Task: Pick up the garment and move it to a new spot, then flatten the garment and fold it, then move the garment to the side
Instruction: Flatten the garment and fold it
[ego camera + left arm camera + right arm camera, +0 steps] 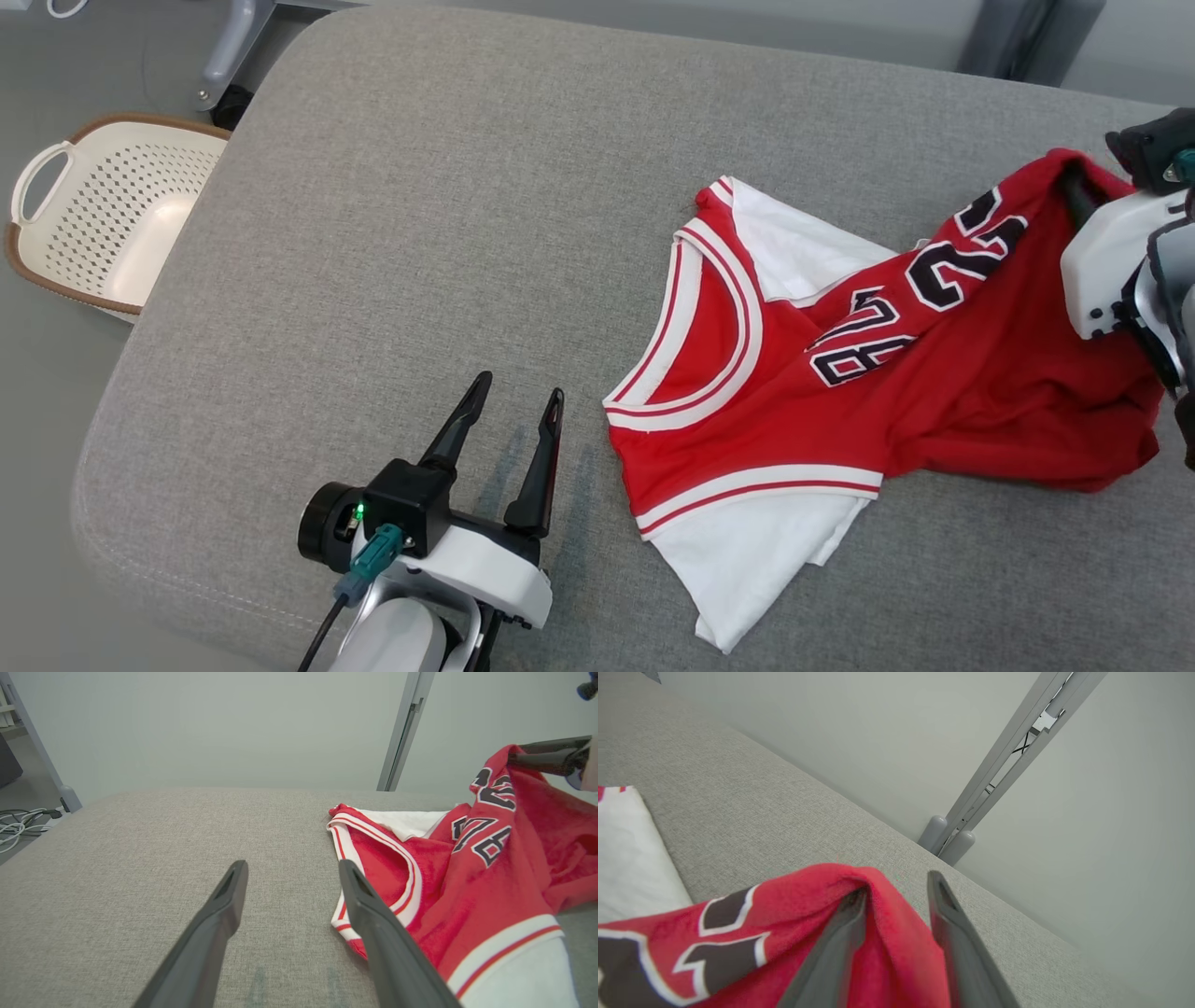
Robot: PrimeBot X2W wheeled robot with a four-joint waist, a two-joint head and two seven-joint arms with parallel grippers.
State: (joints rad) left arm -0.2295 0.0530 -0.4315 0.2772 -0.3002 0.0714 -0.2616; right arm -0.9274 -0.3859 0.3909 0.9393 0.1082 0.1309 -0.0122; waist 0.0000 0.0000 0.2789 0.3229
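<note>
A red and white basketball jersey (775,420) lies crumpled on the right of a grey padded desk (420,233). Its far right edge is draped, raised, over the right hand (896,884), whose fingers are half apart; I cannot tell if it pinches. The left hand (520,386) hovers spread, near left.

Bare test room: padded table (420,233), metal stand (1004,760), floor cables (18,826).

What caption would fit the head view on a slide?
Red jersey crumpled on a grey cushion, one end raised at the right gripper, the left gripper open beside it.
</note>
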